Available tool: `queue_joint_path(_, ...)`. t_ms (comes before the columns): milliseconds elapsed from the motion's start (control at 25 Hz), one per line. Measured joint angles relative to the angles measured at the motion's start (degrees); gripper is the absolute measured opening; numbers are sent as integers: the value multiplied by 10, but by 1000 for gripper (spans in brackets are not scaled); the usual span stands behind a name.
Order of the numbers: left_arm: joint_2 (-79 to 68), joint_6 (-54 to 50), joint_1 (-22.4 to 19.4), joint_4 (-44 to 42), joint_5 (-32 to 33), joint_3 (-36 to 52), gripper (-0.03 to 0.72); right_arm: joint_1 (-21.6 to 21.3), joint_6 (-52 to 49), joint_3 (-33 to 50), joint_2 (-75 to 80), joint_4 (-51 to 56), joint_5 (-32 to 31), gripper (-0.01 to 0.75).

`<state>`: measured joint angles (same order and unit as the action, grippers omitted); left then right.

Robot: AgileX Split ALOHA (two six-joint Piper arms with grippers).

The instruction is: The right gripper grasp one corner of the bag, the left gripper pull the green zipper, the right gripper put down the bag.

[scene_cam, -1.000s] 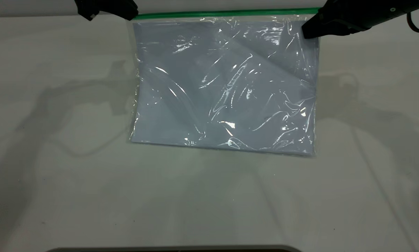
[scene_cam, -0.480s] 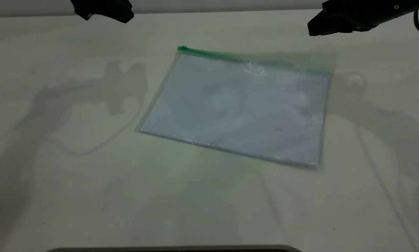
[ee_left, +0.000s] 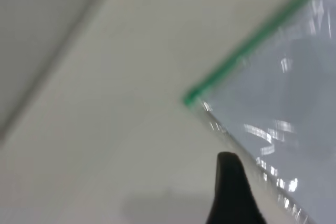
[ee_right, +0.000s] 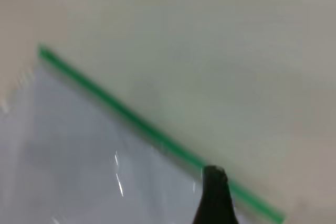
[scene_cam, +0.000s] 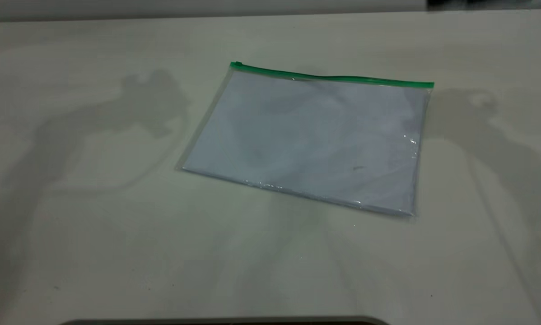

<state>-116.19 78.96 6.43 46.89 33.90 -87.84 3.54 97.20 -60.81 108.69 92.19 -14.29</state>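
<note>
The bag, a clear pouch with pale paper inside, lies flat on the table, held by nothing. The green zipper runs along its far edge, with the slider tab at the strip's left end. Only a bit of the right gripper shows in the exterior view, at the top right edge. In the left wrist view one black tip of the left gripper hangs above the table beside the bag's corner, near the zipper end. In the right wrist view one black tip of the right gripper hangs over the green zipper and the bag.
The pale table spreads out on all sides of the bag, with arm shadows to its left and right. A dark rounded edge lies along the front. A grey wall strip runs along the back.
A second ago both grippers held the bag up by its green top corners. It has dropped flat onto the table, and the left gripper has left the exterior view, the right one almost.
</note>
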Motion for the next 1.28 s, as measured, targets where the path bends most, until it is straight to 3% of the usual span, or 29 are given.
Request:
queue_joint_path(240, 165, -189, 0, -80, 12, 0, 556, 0, -163, 0, -186, -148, -22, 586)
queue_joint_path(400, 267, -314, 0, -156, 39, 0, 556, 0, -326, 0, -295, -291, -94, 585)
queue_joint_path(840, 435, -631, 0, -348, 229, 0, 560, 0, -721, 5, -532, -676, -285, 584)
queue_joint_path(1000, 481, -692, 0, -410, 326, 0, 560, 0, -770, 5, -616, -729, -366, 583)
queue_joint_path(1280, 552, -764, 0, -475, 330, 39, 560, 0, -781, 65, -748, -740, -413, 583)
